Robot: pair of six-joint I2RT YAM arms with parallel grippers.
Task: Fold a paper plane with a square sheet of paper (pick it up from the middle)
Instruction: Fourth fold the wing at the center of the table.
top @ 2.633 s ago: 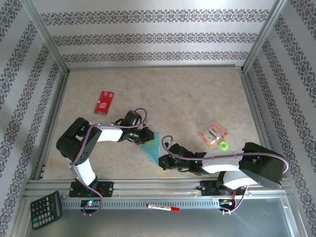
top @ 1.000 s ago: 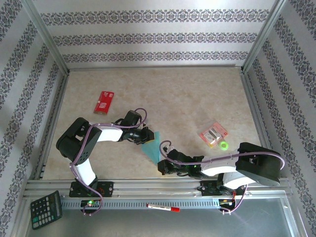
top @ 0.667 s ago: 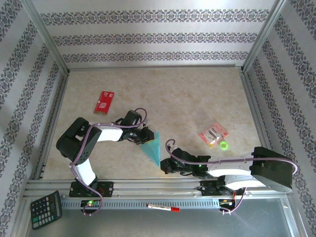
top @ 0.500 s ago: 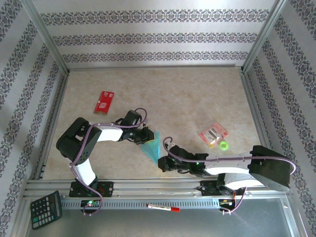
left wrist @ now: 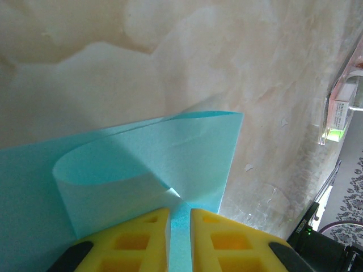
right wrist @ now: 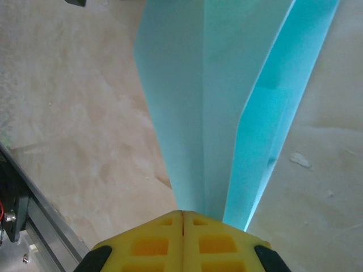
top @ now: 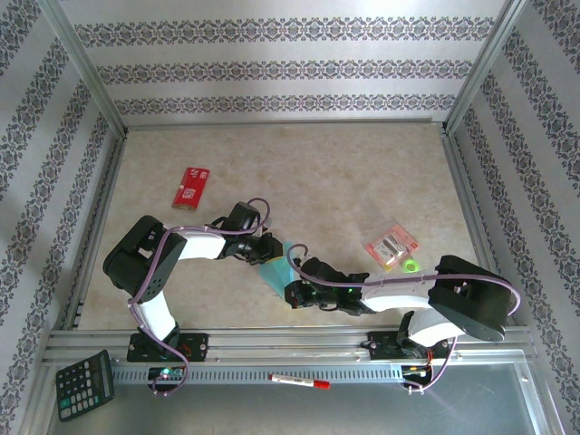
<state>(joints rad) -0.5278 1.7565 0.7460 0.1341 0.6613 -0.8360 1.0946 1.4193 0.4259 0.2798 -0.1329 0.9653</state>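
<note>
The square sheet of paper [top: 275, 269], light teal and creased into a narrow wedge, lies between my two grippers near the table's front. My left gripper [top: 268, 252] holds its wide far end. In the left wrist view the yellow fingers [left wrist: 142, 238] stand nearly shut, with the paper [left wrist: 170, 153] in the thin gap [left wrist: 180, 211] and a flap curling up ahead. My right gripper [top: 292, 292] is at the sheet's narrow near end. Its jaws [right wrist: 182, 212] are pressed together and cover the tip of the folded paper [right wrist: 187, 85], whose right flap stands up.
A red packet [top: 191, 187] lies at the back left. A pink-and-yellow packet [top: 391, 245] and a green ring [top: 410, 266] lie to the right. A calculator [top: 85, 384] and a pen [top: 297, 381] sit on the metal rail at the front.
The right gripper drew back toward the front rail, then moved up along the paper toward the left gripper, covering more of the tip. The left gripper has stayed put.
</note>
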